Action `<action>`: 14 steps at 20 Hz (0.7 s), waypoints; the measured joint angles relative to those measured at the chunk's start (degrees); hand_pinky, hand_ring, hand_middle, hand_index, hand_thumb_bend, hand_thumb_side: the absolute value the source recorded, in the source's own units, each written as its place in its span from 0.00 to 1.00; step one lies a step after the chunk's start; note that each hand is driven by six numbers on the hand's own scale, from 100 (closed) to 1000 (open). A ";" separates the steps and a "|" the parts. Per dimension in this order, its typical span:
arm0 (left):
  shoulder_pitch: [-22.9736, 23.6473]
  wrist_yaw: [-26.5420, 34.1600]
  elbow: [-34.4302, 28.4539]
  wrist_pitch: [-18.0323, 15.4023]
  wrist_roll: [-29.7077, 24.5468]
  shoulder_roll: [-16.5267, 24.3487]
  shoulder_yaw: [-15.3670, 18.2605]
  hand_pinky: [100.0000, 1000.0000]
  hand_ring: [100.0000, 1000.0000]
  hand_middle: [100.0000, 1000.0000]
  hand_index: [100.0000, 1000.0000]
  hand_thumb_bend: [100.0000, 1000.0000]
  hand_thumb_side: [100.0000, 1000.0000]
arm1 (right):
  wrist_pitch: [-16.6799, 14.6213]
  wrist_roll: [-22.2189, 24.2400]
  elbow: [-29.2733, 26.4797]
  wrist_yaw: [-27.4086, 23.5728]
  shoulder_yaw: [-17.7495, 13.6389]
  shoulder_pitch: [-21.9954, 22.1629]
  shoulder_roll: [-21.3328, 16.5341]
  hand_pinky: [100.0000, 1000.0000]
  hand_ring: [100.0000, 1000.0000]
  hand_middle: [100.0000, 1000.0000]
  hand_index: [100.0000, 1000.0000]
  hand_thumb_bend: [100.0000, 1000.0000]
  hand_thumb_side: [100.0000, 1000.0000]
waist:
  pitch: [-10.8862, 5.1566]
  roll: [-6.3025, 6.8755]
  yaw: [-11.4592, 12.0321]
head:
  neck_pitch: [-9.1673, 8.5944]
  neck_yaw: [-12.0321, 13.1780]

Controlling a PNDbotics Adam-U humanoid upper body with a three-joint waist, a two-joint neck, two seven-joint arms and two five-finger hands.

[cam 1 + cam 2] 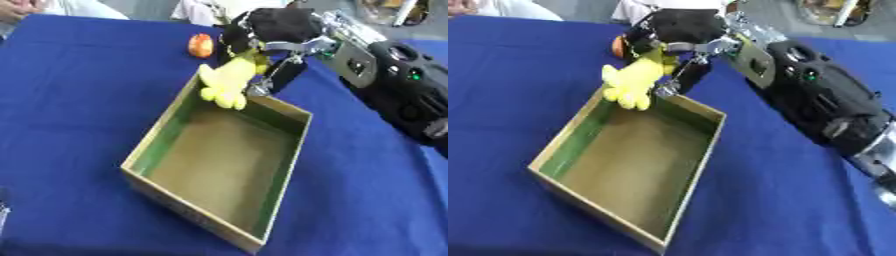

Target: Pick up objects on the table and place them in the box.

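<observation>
right hand point(271, 30): fingers curled round yellow soft toy point(226, 82), above far end of box
yellow soft toy: hanging from right hand, lower part over box's far rim
box point(280, 172): open, green inner walls, on blue table point(79, 100)
orange-red object point(200, 45): on table beyond box
writing: none readable
left hand: out of frame

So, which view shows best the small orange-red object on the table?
The left eye view: the orange-red object lies fully visible on the blue cloth, beyond the box. In the right eye view the right hand hides most of it.
</observation>
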 measured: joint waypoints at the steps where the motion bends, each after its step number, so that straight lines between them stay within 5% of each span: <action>1: -0.12 0.02 0.00 0.00 -0.03 -0.01 0.00 0.66 0.75 0.77 0.81 0.28 0.83 | -0.01 -0.94 0.30 0.31 0.21 0.32 0.20 0.60 0.64 0.53 0.56 0.00 0.29 | 0.07 0.01 0.11 | 0.00 -0.05; 4: -0.36 0.06 0.00 0.04 -0.14 -0.02 -0.01 0.66 0.75 0.77 0.81 0.28 0.83 | 0.00 -3.67 1.02 1.28 0.73 0.90 0.35 0.60 0.64 0.53 0.56 0.00 0.30 | 0.16 0.04 0.17 | 0.00 -0.22; 6: -0.42 0.07 0.00 0.04 -0.18 -0.03 -0.02 0.66 0.75 0.77 0.81 0.28 0.83 | -0.02 -5.30 1.42 2.19 0.93 1.21 0.39 0.67 0.70 0.53 0.55 0.00 0.46 | 0.17 0.09 0.33 | 0.00 -0.26; 8: -0.84 0.19 0.00 0.05 -0.24 -0.08 -0.14 0.66 0.75 0.77 0.81 0.28 0.82 | 0.02 -6.42 2.33 2.33 0.92 2.65 0.85 0.69 0.71 0.54 0.56 0.00 0.52 | 0.17 0.26 1.00 | 0.00 -0.48; 14: -1.33 0.42 0.00 0.20 -0.55 -0.55 -0.39 0.66 0.75 0.77 0.81 0.28 0.82 | 0.04 -4.08 5.18 0.55 0.90 5.01 1.31 0.72 0.74 0.62 0.61 0.00 0.48 | 0.14 0.69 1.32 | 0.00 -0.99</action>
